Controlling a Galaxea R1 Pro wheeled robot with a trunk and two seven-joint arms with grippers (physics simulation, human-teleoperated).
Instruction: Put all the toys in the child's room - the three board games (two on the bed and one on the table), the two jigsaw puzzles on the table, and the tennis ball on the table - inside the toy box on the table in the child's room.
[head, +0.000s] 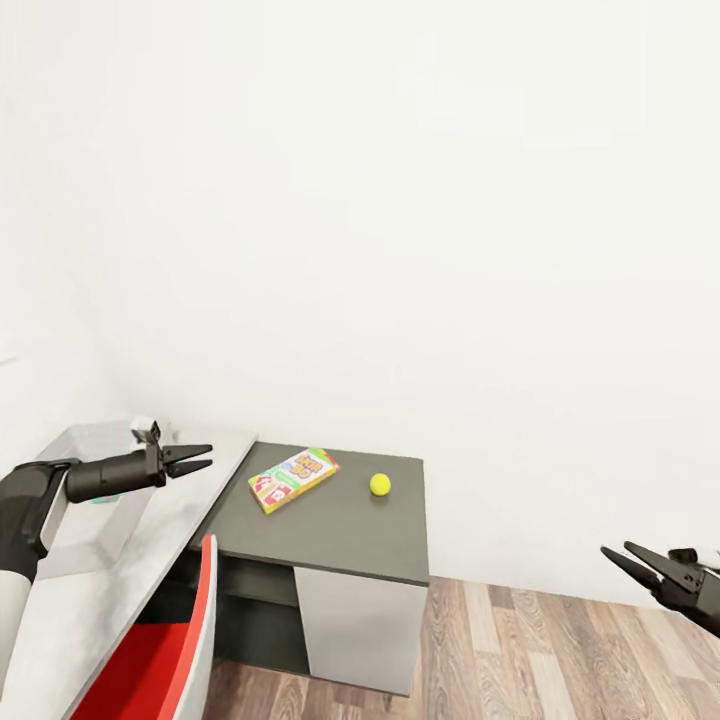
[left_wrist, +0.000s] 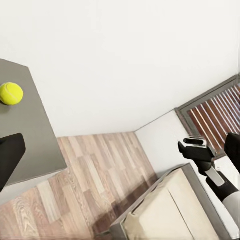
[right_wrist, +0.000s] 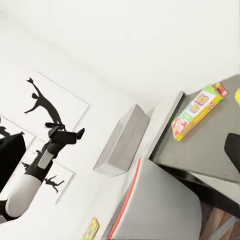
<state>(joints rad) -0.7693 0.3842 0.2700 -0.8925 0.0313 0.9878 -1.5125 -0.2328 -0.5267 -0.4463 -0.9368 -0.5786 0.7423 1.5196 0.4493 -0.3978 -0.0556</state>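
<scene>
A brightly printed board game (head: 293, 479) lies on the dark-grey-topped side unit (head: 330, 530), with the yellow tennis ball (head: 380, 484) a little to its right. The same board game (right_wrist: 197, 111) and tennis ball (left_wrist: 10, 93) appear in the wrist views. The light-grey toy box (head: 110, 437) stands on the white-grey table (head: 190, 510) at the left, also seen as the toy box (right_wrist: 122, 140). My left gripper (head: 208, 456) hovers open over the table beside the toy box, pointing toward the side unit. My right gripper (head: 615, 549) hangs open over the floor at the far right.
A red chair (head: 170, 650) with a grey back stands at the table's front edge. A small colourful flat item (right_wrist: 90, 230) lies further along the table. The cream bed (left_wrist: 165, 210) stands across the wood-plank floor (head: 560, 650), below a slatted window (left_wrist: 215, 115).
</scene>
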